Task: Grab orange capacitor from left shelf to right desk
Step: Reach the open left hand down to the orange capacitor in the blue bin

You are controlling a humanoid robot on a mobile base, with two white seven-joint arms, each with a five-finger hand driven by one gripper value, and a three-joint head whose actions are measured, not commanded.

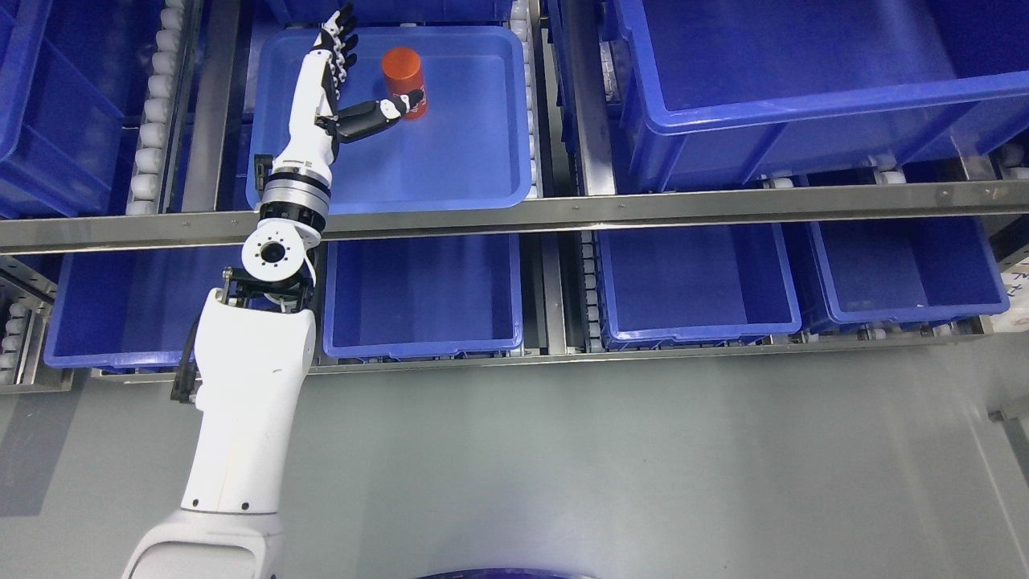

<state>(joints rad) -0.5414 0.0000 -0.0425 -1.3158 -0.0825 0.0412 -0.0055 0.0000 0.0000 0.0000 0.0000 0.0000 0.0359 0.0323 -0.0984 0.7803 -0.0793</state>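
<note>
An orange capacitor, a short upright cylinder, stands in the far middle of a shallow blue tray on the upper shelf level. My left hand reaches up into the tray just left of the capacitor. Its fingers are spread and extended past the capacitor's left side. The thumb stretches to the right and its tip touches the capacitor's lower edge. The hand holds nothing. The right arm does not show.
A steel shelf rail runs across in front of the tray, and my forearm crosses over it. Large blue bins fill the upper right, and more blue bins sit on the lower level. Grey floor lies below.
</note>
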